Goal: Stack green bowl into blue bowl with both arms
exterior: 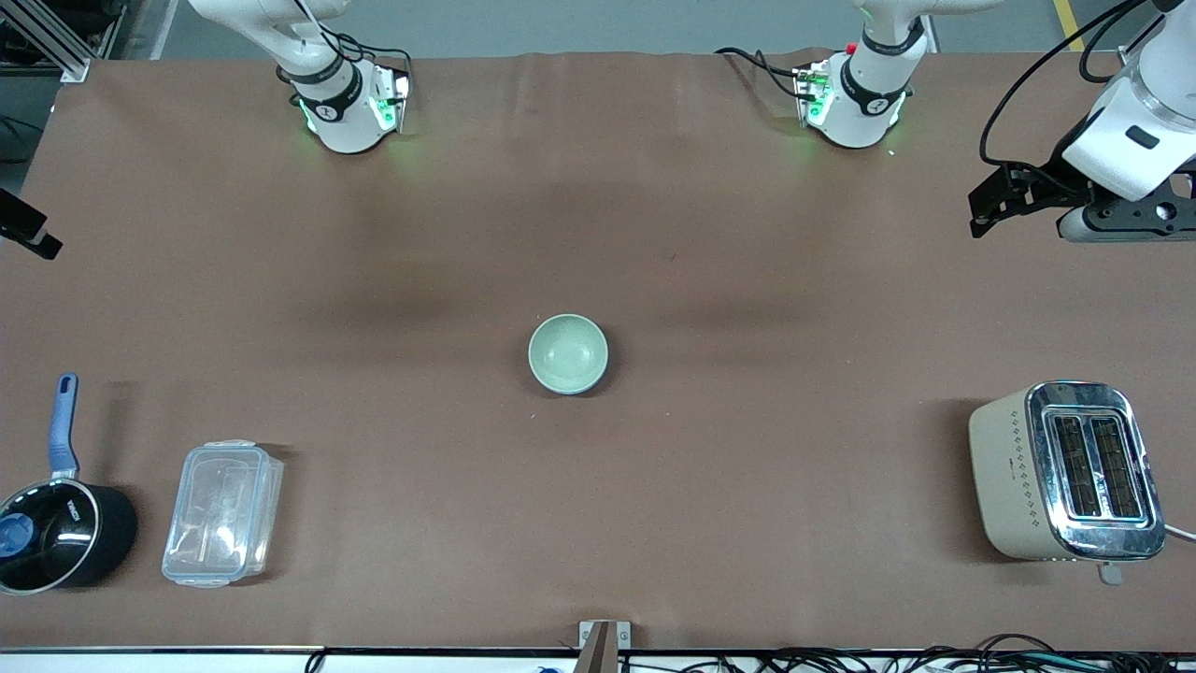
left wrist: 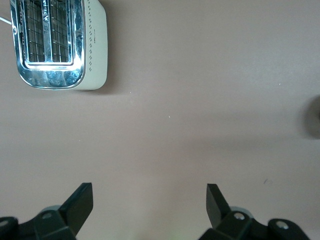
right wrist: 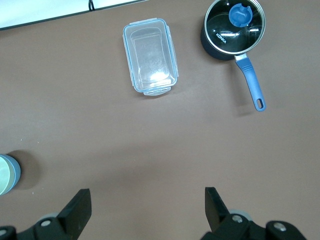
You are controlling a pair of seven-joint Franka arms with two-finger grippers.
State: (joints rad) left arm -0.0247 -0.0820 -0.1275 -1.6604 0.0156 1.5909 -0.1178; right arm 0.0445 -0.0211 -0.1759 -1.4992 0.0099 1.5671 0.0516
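Note:
The pale green bowl [exterior: 567, 352] sits nested inside the sky-blue bowl [exterior: 589, 386] at the middle of the table; only a thin blue edge shows round it. In the right wrist view the green bowl [right wrist: 4, 176] and the blue bowl's wall [right wrist: 17, 173] show at the picture's edge. My left gripper [exterior: 986, 201] hangs open and empty over the left arm's end of the table, away from the bowls; its wrist view [left wrist: 149, 192] shows bare cloth between the fingers. My right gripper [exterior: 28, 229] is at the right arm's end, open and empty [right wrist: 147, 195].
A cream and chrome toaster [exterior: 1065, 472] stands near the front camera at the left arm's end. A clear plastic lidded box [exterior: 222, 512] and a black saucepan with a blue handle [exterior: 58, 533] lie near the front camera at the right arm's end. Brown cloth [exterior: 747, 467] covers the table.

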